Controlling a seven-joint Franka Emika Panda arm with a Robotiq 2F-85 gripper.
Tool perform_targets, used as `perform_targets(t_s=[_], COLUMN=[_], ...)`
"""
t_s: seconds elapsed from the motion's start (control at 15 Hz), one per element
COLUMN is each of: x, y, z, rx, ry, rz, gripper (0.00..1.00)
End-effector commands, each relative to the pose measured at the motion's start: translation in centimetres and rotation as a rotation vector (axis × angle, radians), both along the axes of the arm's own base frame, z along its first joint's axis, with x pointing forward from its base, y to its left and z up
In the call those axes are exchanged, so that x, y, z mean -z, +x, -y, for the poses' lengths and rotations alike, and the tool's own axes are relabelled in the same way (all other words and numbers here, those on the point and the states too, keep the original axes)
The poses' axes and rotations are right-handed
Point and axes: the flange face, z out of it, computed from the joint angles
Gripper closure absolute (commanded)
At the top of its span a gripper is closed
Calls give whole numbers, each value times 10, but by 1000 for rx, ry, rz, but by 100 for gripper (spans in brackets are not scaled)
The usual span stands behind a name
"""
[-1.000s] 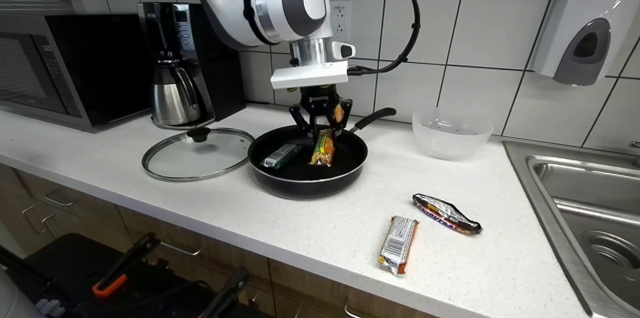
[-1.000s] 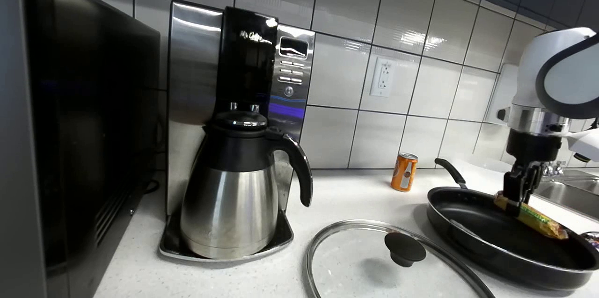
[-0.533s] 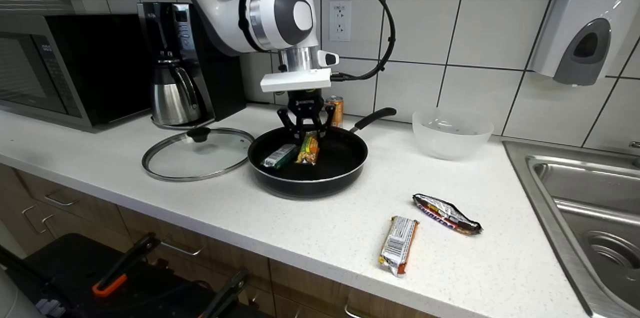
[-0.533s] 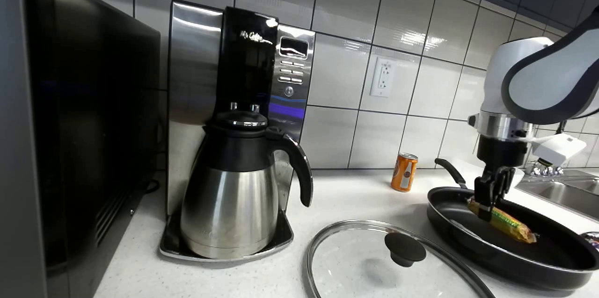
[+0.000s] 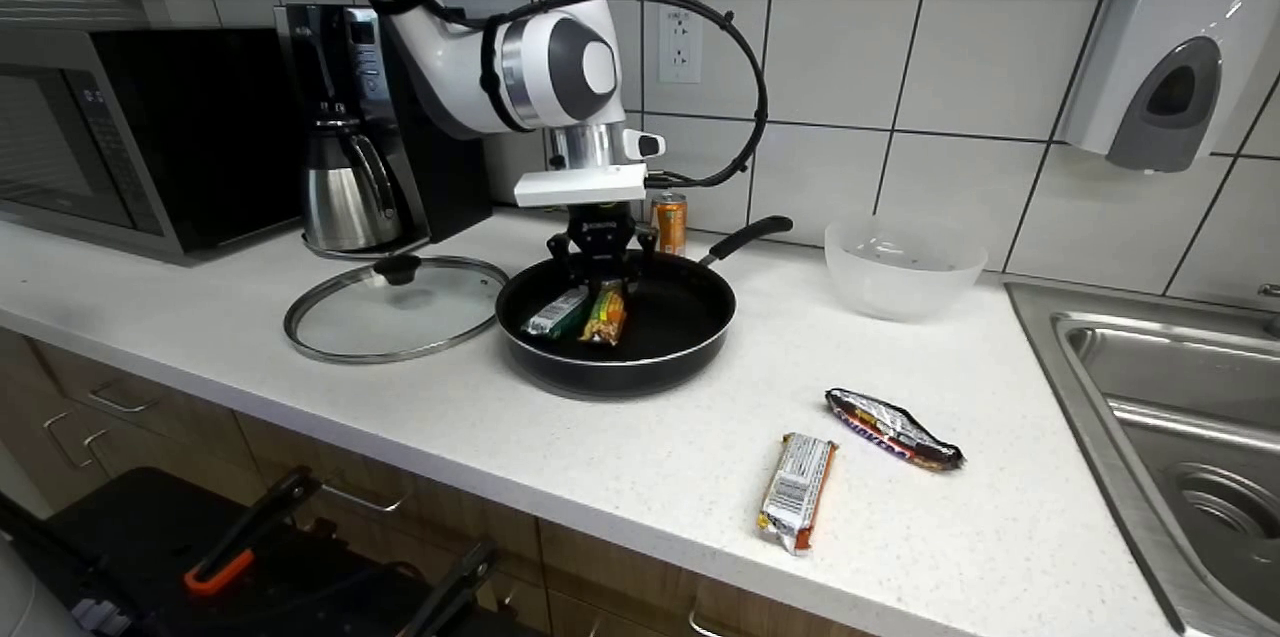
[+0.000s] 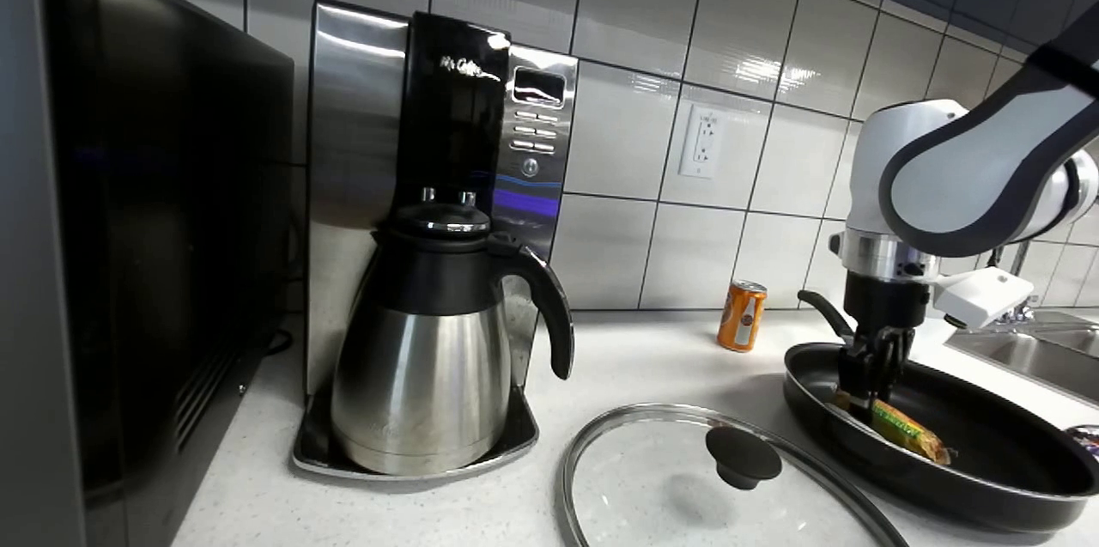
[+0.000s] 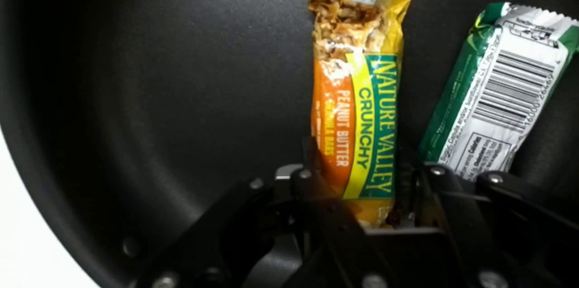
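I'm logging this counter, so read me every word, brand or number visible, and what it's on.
"NATURE VALLEY" on the yellow-orange bar
"CRUNCHY", same bar
"PEANUT BUTTER", same bar
"GRANOLA BARS", same bar
"16000 26469" on the green bar
"Calories" on the green bar
"Mr. Coffee", blurred, on the coffee maker
Other lettering, as on the orange can, orange-edged bar and dark-edged wrapper: mostly too small or blurred.

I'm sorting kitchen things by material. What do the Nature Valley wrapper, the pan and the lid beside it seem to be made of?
Nature Valley wrapper: probably thin plastic film, glossy, with highlights and a serrated end. Pan: likely metal with a dark, nonstick-looking coating, edged by a silvery line. Lid: likely clear glass, since the counter shows through; its edging looks like metal.
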Motion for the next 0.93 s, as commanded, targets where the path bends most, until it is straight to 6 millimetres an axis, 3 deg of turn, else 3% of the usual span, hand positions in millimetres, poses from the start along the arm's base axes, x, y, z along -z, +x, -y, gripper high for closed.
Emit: perform_targets(t_s=[0.0, 0.07, 0.13, 0.2, 0.53, 0.87], x=[1, 0, -1, -4, -18, -42], y=[12, 12, 13, 12, 4, -11], z=[-7, -8, -9, -10, -4, 12], rx=[27, 26, 26, 25, 34, 73], ry=[1, 1, 1, 2, 4, 6], rz=[-11, -13, -12, -11, -15, -30], gripper=[84, 71, 34, 33, 0, 0])
